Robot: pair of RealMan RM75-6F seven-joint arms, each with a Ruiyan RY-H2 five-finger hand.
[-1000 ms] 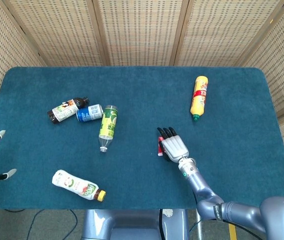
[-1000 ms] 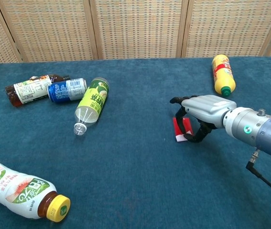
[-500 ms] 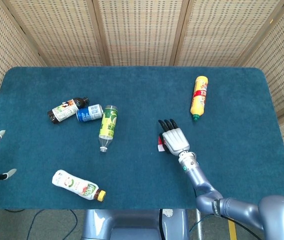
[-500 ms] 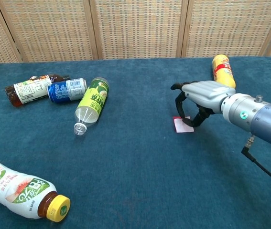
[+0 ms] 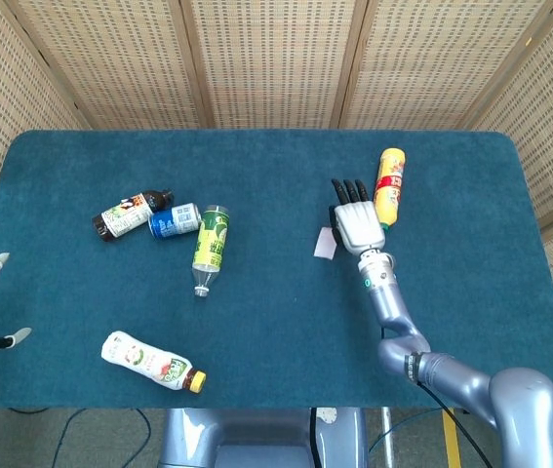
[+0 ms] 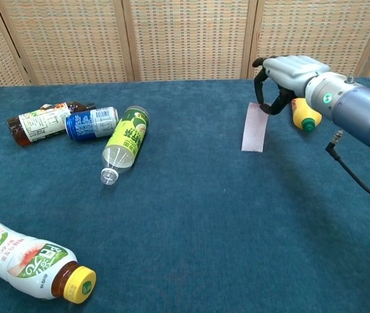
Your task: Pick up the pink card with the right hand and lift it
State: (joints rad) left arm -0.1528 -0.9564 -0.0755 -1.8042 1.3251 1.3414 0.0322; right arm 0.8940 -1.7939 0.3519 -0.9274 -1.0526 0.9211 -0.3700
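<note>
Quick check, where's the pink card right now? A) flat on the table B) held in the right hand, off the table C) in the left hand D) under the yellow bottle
B: the right hand pinches the pink card by its top edge, and the card hangs clear above the table.

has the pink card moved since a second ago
Yes. The pink card, held by the right hand, has risen off the table and now hangs level with the yellow bottle.

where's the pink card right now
The pink card hangs from the right hand, lifted off the table on the right side. In the head view it sits just left of the yellow bottle.
</note>
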